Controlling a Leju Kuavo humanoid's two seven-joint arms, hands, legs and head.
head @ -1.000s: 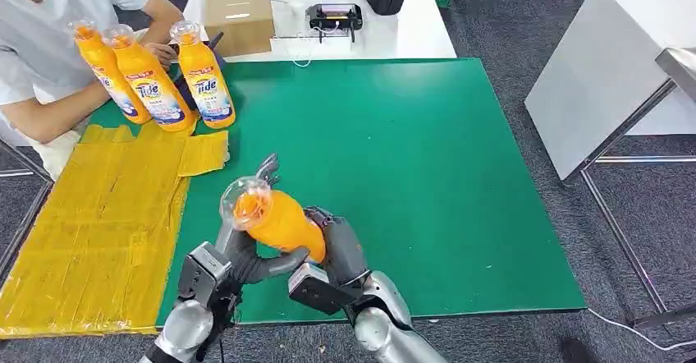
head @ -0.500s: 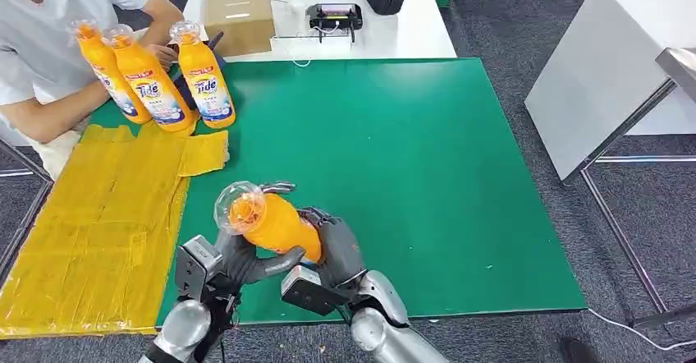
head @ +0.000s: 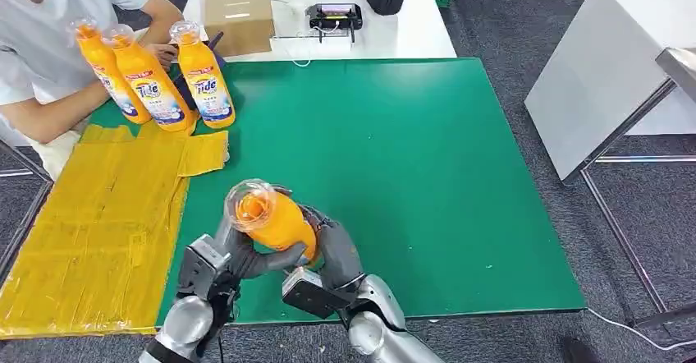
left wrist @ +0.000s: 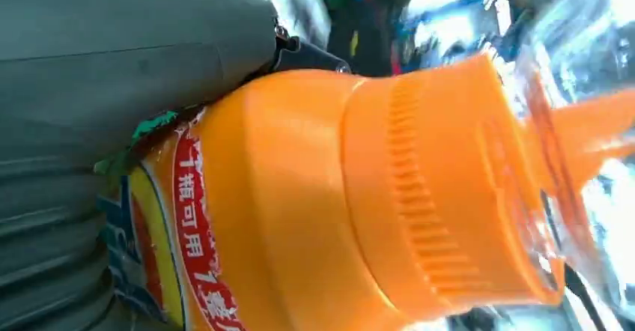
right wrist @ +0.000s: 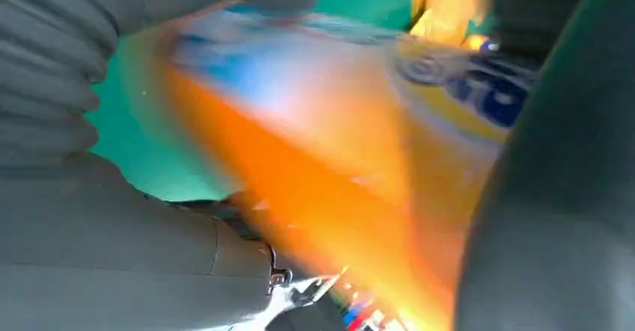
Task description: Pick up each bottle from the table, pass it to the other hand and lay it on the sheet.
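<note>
An orange Tide bottle (head: 277,222) with a clear cap hangs tilted above the green mat's near edge, cap toward me. My left hand (head: 236,254) wraps it from the left, thumb under its body. My right hand (head: 335,250) grips its lower end from the right. In the left wrist view the thumb (left wrist: 127,54) lies against the bottle's shoulder (left wrist: 299,196). In the right wrist view the blurred bottle (right wrist: 329,159) sits between thumb and fingers (right wrist: 554,196). The yellow sheet (head: 98,215) lies flat to the left. Three more orange bottles (head: 150,88) stand upright beyond it.
A person sits at the back left, an arm (head: 49,112) resting by the standing bottles. The green mat (head: 410,158) covers the table. Behind it a white table holds a cardboard box (head: 238,18) and a black device (head: 334,16). A white table (head: 607,67) stands right.
My left hand's fingers, stretched out past the bottle a second ago, have curled in around it. The bottle has tipped slightly more upright between both hands.
</note>
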